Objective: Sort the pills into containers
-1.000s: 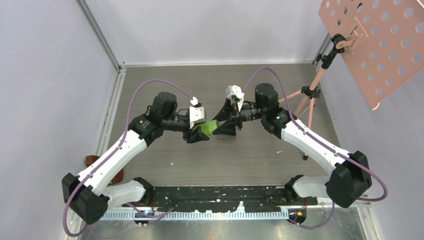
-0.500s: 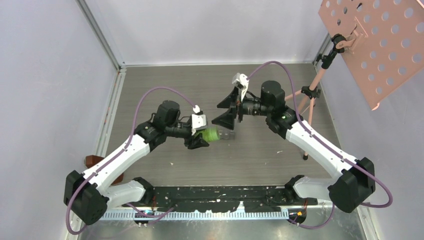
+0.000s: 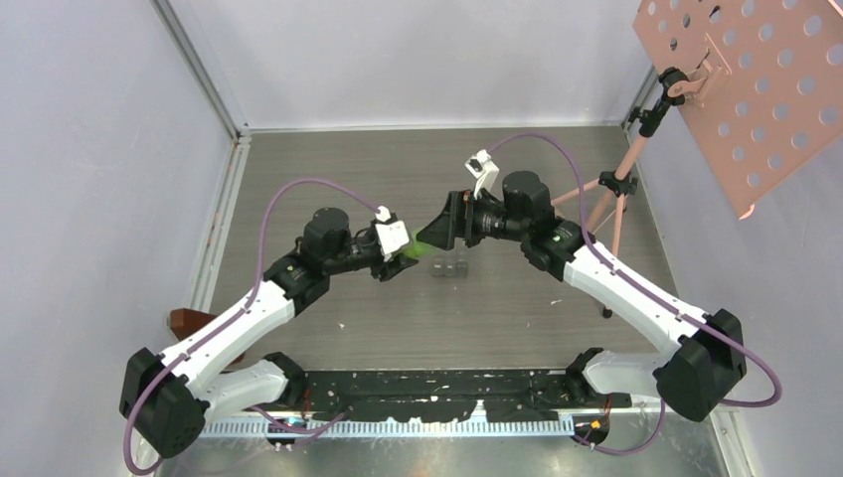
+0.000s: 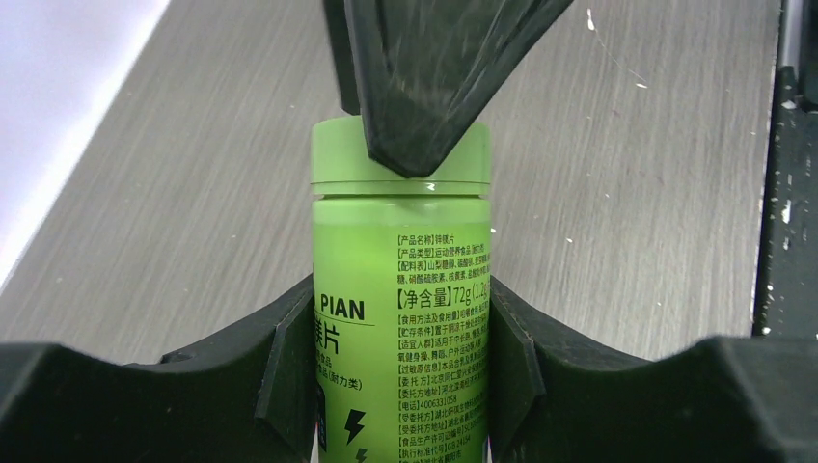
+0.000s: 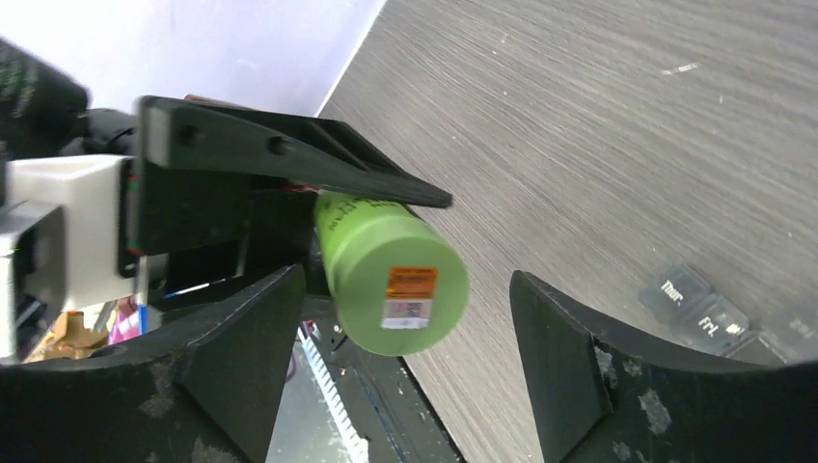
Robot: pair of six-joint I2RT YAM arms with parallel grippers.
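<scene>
My left gripper (image 4: 397, 311) is shut on the body of the green bottle (image 4: 386, 241) and holds it off the table, cap pointing at the right arm. In the top view the bottle (image 3: 425, 245) shows between the two grippers (image 3: 402, 254). My right gripper (image 5: 405, 287) stands open, its jaws on either side of the red-marked cap (image 5: 405, 285) with gaps on both sides. One right finger (image 4: 424, 77) overlaps the cap in the left wrist view. The dark-grey case (image 3: 449, 265) lies on the table just below; its lids (image 5: 702, 307) read Mon and Wed. No pills show.
A pink tripod (image 3: 608, 199) carrying a perforated pink board (image 3: 756, 79) stands at the right side. A brown object (image 3: 185, 320) sits by the left wall. Grey walls close in the table on three sides. A black strip (image 3: 437, 383) runs along the near edge.
The right gripper let go at the cap, opened wide, drew back and up, then returned with its jaws round the cap. The left gripper kept the bottle, shifting slightly.
</scene>
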